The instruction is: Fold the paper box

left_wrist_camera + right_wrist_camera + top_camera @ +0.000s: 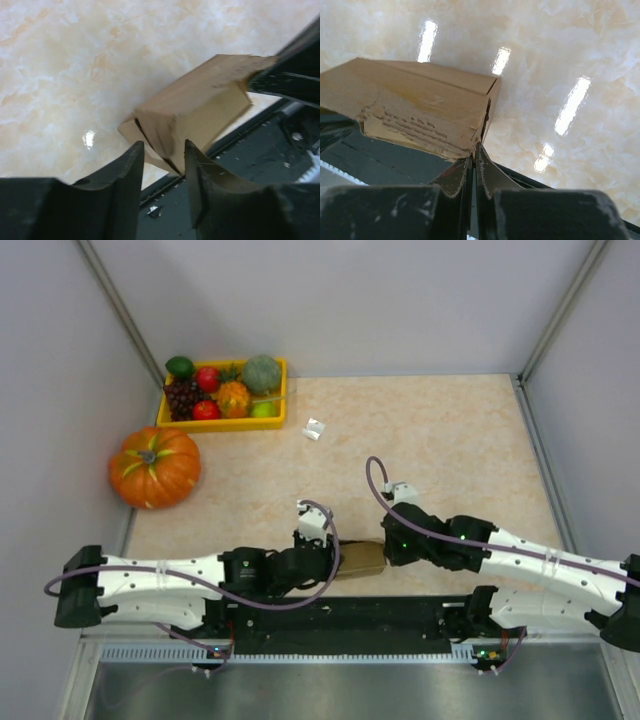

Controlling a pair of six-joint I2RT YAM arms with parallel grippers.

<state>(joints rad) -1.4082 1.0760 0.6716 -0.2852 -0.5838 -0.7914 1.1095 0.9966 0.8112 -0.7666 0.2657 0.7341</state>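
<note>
left wrist: paper box (200,105), table (75,75) edge

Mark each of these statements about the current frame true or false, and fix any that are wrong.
1. The right pincer is shut on an edge of the box. True.
2. The left pincer is clamped fully shut. False: its fingers stand apart, with a corner of the box between them.
3. The pumpkin sits inside the yellow tray. False: it stands outside the tray, beside it.
4. The box lies between the two pincers. True.
</note>
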